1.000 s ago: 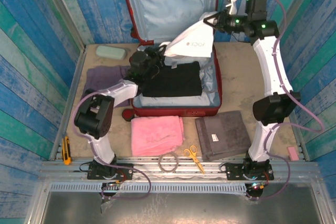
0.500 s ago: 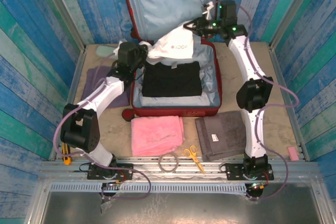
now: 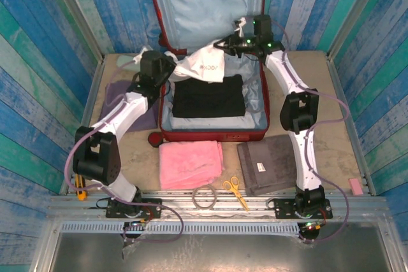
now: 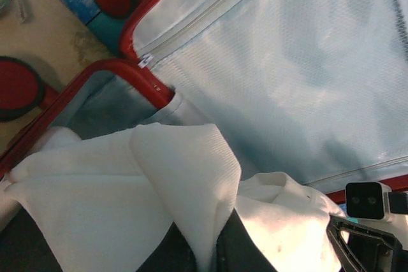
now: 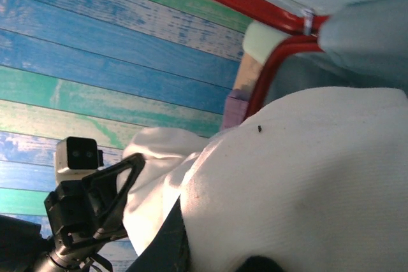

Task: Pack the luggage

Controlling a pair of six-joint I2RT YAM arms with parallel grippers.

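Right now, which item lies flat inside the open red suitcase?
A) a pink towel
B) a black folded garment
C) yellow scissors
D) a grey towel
B: the black folded garment lies on the lining in the lower half of the luggage, near the white garment.

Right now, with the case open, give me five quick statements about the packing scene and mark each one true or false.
1. The luggage has its lid open. True.
2. The left gripper and the right gripper each grip the white garment. True.
3. The pink towel is packed inside the luggage. False: it lies on the table in front of the luggage.
4. A folded black garment lies in the luggage's base. True.
5. The scissors rest on top of the grey towel. False: they lie on the table just left of it.
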